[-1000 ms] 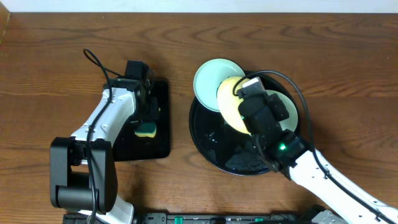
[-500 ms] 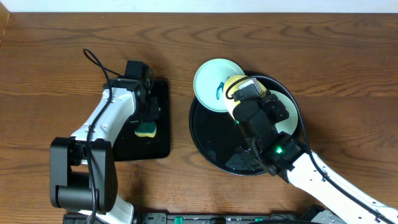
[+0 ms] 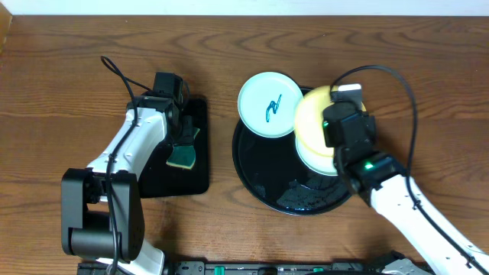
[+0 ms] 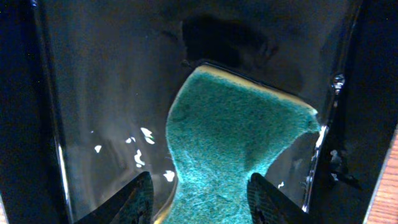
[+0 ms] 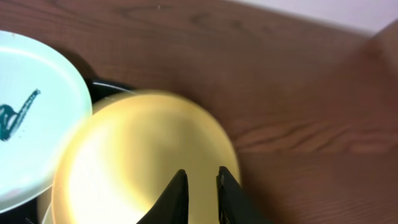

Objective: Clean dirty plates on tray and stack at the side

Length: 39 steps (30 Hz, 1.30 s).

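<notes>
Right gripper point(image 5: 200, 194): jaws slightly open by yellow plate point(image 5: 137, 158) rim, above round tray point(image 3: 263, 172).
Left gripper point(image 4: 205, 199): jaws apart, straddling green sponge point(image 4: 236, 143).
Scribbled plate point(image 3: 269, 105): perched on round tray's far rim.

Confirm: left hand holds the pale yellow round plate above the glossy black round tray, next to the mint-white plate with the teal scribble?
Wrong hand: the right hand has just let go of the pale yellow round plate above the glossy black round tray, next to the mint-white plate with the teal scribble. See the right wrist view.
</notes>
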### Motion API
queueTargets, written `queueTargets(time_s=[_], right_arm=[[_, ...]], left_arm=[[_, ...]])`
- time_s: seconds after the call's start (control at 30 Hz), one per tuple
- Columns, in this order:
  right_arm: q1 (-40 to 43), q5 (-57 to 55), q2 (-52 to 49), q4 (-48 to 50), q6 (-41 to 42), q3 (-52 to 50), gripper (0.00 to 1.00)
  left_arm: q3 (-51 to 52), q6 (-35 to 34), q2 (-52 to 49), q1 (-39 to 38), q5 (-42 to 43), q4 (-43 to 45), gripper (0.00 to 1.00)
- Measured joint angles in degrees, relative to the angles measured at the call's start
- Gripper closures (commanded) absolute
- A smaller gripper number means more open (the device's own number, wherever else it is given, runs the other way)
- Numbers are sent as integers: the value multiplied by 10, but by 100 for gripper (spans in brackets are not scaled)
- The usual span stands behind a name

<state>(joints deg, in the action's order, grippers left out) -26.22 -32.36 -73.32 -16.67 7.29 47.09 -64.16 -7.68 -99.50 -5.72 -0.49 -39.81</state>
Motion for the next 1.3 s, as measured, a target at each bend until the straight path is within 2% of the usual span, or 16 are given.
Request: queueTargets(time_s=[0.17, 0.23, 0.27, 0.5, 0.57, 0.87, 1.0, 1.3], right_arm=[[62, 65, 1, -22, 59, 1, 93], [91, 83, 1, -24, 73, 1, 89], [108, 97, 2, -24, 79, 1, 83], [220, 169, 3, -54, 101, 1, 84], [245, 188, 4, -65, 101, 1, 81], [271, 306, 4, -146, 61, 2, 75], [271, 329, 4, -176, 54, 2, 71], [271, 346, 4, -207, 54, 2, 69]], left_arm=[[0, 0, 0, 0, -10, 0, 47], [0, 0, 0, 0, -12, 0, 46], [0, 0, 0, 0, -12, 0, 45], [0, 0, -21, 0, 1, 0, 46], [0, 0, -31, 0, 6, 0, 46], [0, 0, -33, 0, 16, 0, 46], [0, 0, -33, 0, 16, 0, 46], [0, 0, -33, 0, 16, 0, 46]])
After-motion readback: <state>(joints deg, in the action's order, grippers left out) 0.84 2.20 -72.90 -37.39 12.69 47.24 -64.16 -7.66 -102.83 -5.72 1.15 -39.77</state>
